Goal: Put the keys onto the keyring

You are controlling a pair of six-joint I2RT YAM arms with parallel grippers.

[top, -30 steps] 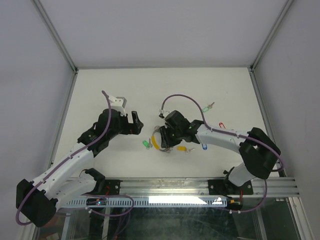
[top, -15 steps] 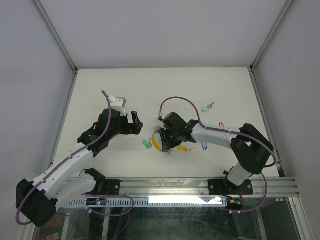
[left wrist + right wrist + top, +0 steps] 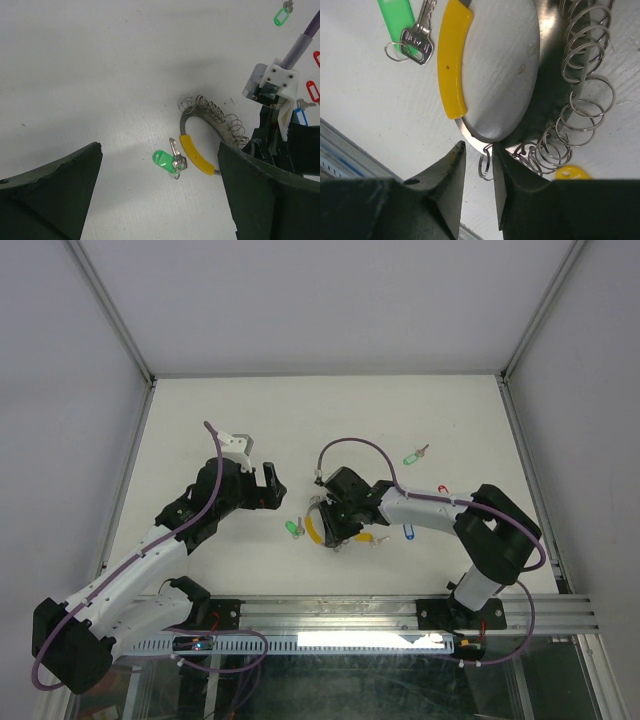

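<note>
Start with the white table (image 3: 200, 420), which carries everything in view. Both arms reach out over it from the near edge.

Your left gripper (image 3: 268, 487) hangs above bare table to the left of the work. Its jaws are spread wide apart and hold nothing.

Your right gripper (image 3: 477, 150) is down at the keyring (image 3: 197, 154), reaching in from the right side. Its fingers (image 3: 440, 190) stand close together with only a narrow gap between them. The wrist view does not show whether they clamp anything, so treat the grip as unconfirmed.

The keyring lies flat on the table near the centre, between the two grippers. Its yellow segment (image 3: 452, 60) forms the side toward the left arm. The coiled wire section (image 3: 585, 75) forms the opposite side, partly under the right gripper.

Locate the keys as follows:
- One green-tagged key (image 3: 167, 160) lies just beside the yellow segment, outside the ring.
- A yellow tag (image 3: 570, 172) shows just beside the coil, close to the right gripper.
- A blue-tagged key (image 3: 408, 532) lies near the right forearm on its near side.
- A red-tagged key (image 3: 443, 488) lies on the forearm's far side.
- A second green-tagged key (image 3: 412, 456) lies farther out, well apart from the keyring.

A small wire ring (image 3: 484, 166) sits in the gap between the right fingertips, just beside the keyring's metal band.
</note>
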